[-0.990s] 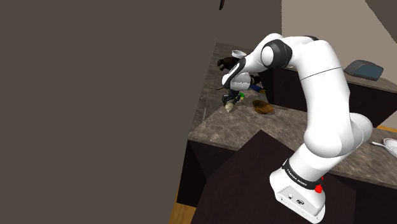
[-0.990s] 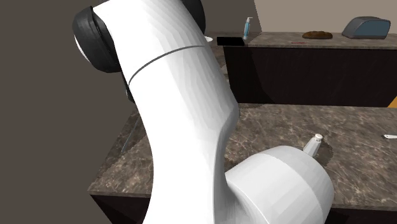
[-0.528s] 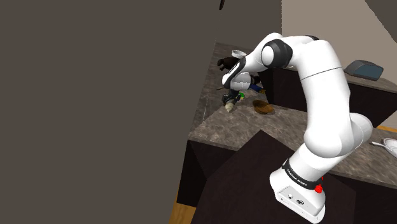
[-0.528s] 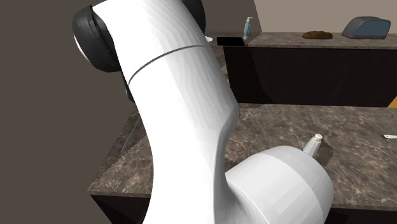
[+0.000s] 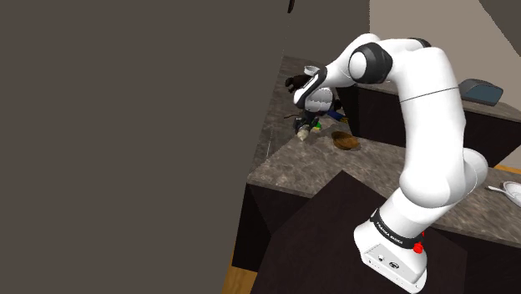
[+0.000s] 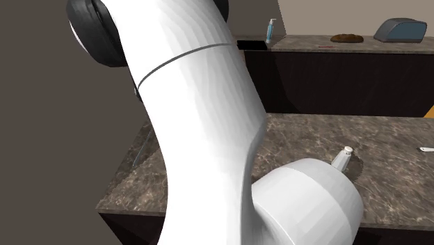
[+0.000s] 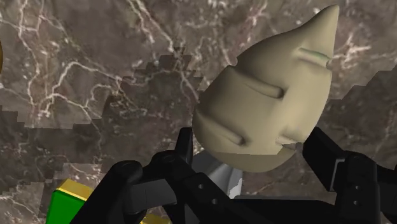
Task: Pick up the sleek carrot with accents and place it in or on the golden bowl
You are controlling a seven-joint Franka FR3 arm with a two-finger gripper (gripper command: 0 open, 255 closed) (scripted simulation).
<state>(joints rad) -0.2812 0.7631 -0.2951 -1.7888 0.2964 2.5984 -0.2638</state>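
Note:
A pale beige carrot (image 7: 267, 102) with small ridges sits clasped between my two black fingers (image 7: 181, 159), its pointed tip facing away from the hand. My gripper (image 7: 251, 149) is shut on it. In the shoulder view the gripper (image 5: 305, 127) holds the carrot (image 5: 301, 133) a little above the dark marble counter (image 5: 317, 171). The golden-brown bowl (image 5: 344, 140) rests on the counter just toward that view's right of the carrot.
Dark clutter (image 5: 296, 82) and a white cup (image 5: 311, 70) lie behind the gripper. A green and yellow block (image 7: 70, 200) lies on the counter beside the fingers. A grey wall (image 5: 125, 142) borders the counter's left. A grey box (image 5: 478, 90) rests on the back counter.
The arm has risen and swung slightly toward the shoulder view's right. The carrot has come up off the counter with the gripper.

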